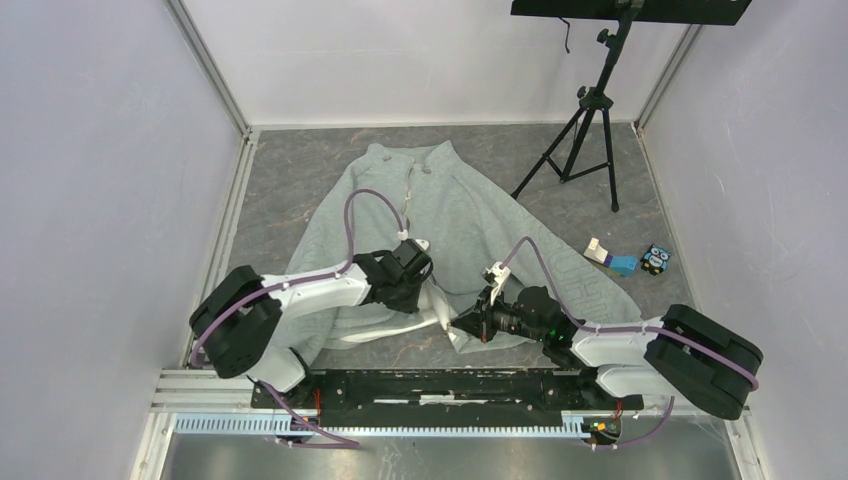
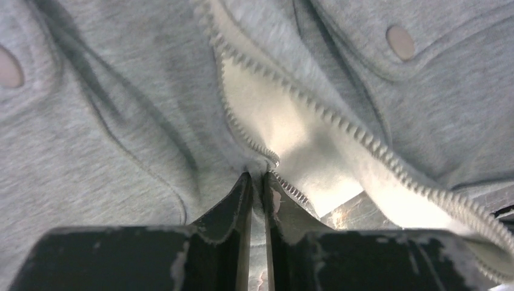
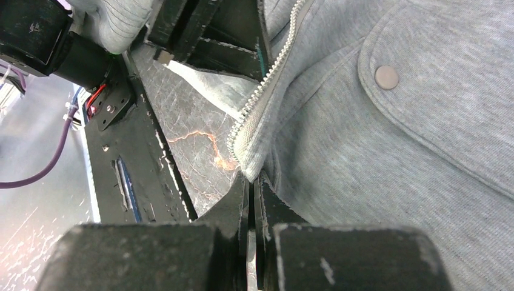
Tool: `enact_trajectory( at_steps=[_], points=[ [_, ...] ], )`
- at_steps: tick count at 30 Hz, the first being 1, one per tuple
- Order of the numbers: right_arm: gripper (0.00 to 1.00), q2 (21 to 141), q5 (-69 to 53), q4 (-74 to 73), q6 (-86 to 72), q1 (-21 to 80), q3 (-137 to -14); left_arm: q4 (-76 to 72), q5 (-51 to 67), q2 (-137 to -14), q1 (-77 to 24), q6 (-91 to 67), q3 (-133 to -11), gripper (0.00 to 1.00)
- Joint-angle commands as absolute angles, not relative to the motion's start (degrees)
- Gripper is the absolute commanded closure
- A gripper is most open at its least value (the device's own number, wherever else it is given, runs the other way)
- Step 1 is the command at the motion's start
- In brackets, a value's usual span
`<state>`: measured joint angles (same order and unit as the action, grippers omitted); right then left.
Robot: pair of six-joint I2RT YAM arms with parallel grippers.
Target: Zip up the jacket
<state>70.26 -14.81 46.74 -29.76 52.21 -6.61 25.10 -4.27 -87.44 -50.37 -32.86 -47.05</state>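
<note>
Pockets on the jacket (image 1: 450, 215) are the only holders in view. The right wrist view shows one pocket flap (image 3: 448, 121) lying flat, with a round snap (image 3: 387, 77) on it; what is inside cannot be seen. The left wrist view shows more such snaps, blurred. Raised lines run along the sleeve (image 1: 585, 280) nearest the right arm, too faint to read.

The jacket lies spread front-up on the grey table (image 1: 300, 170), collar at the far side and hem toward the arm bases. Its zipper (image 2: 339, 121) is undone at the lower end: two rows of teeth part around pale lining (image 2: 285, 133).

The left gripper (image 2: 257, 179) is pinched narrow on the fabric beside one row of teeth. The right gripper (image 3: 250, 177) is likewise closed tight on the hem corner, just below the other zipper edge.

Right of the jacket sit a small white and blue box (image 1: 612, 258) and a little owl-faced toy (image 1: 655, 260), close together. A black tripod (image 1: 585, 130) stands at the far right.
</note>
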Motion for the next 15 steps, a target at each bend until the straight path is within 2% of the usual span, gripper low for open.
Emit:
enact_trajectory(
  at_steps=[1, 6, 11, 15],
  points=[
    [1.00, 70.6, -15.9, 49.9, -30.6, 51.9, -6.9, 23.3, -5.4, -80.6, -50.4, -30.9, -44.6, 0.83],
    [1.00, 73.8, -19.9, 55.5, -34.1, 52.0, -7.7, 19.5, -4.5, -70.8, -50.2, -30.4, -39.5, 0.86],
    [1.00, 79.7, -25.6, 64.4, -38.8, 51.9, -9.2, 11.6, -1.3, -60.9, -50.2, -28.8, -32.6, 0.97],
    [1.00, 83.3, -29.1, 68.4, -40.8, 51.9, -11.1, 4.7, -0.3, -52.3, -50.1, -26.0, -26.0, 0.98]
  ],
)
